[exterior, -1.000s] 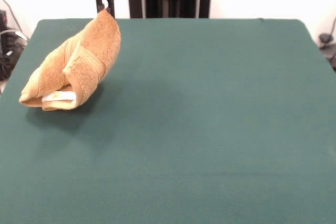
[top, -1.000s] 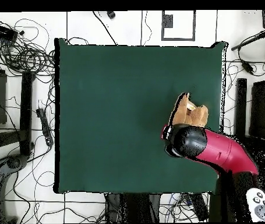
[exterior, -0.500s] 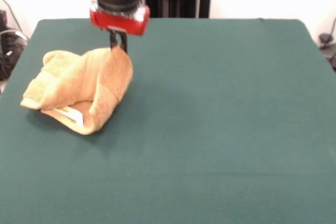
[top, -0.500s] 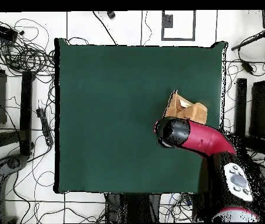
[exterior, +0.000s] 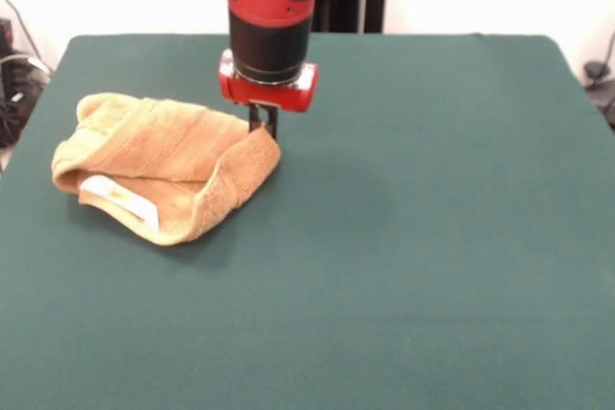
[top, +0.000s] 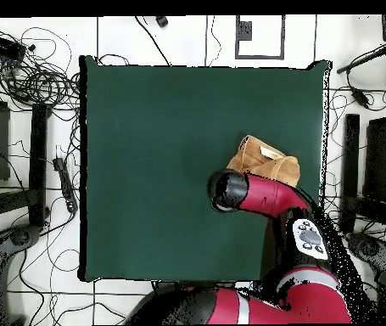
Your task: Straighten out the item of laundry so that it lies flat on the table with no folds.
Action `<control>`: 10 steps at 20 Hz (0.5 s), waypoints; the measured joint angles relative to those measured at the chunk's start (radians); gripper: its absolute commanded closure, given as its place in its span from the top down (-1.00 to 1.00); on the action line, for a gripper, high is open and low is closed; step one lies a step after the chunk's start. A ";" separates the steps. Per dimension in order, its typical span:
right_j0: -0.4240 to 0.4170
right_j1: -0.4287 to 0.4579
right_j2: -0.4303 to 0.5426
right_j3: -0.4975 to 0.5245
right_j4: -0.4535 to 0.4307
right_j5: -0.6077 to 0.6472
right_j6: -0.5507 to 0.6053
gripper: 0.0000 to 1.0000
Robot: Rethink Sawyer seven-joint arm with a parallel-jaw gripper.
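Note:
The item of laundry (exterior: 163, 165), a golden-tan terry towel, lies folded over itself on the left part of the green table (exterior: 432, 237), with a white tag (exterior: 120, 197) showing at its near left fold. My gripper (exterior: 262, 126) hangs from the red and black arm, low over the table, and is shut on the towel's right corner. In the overhead view the laundry (top: 260, 159) lies near the table's (top: 162, 153) right edge. There the arm's round black head hides the gripper.
Tangled cables (top: 35, 76) and black gear (top: 39, 161) lie on the floor around the table. The red arm (top: 272, 195) reaches in over the table's lower right part. The towel's left end sits close to the table's edge (exterior: 29, 132).
The gripper has come down and moved right in the front view, pulling the towel's corner along. The towel has gone from a raised bundle to a longer, lower fold.

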 measured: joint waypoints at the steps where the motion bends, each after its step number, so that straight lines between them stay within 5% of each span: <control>1: 0.000 0.003 -0.001 0.000 0.002 -0.003 0.000 -1.00; 10: -0.020 -0.021 -0.010 0.002 0.003 -0.003 0.000 -1.00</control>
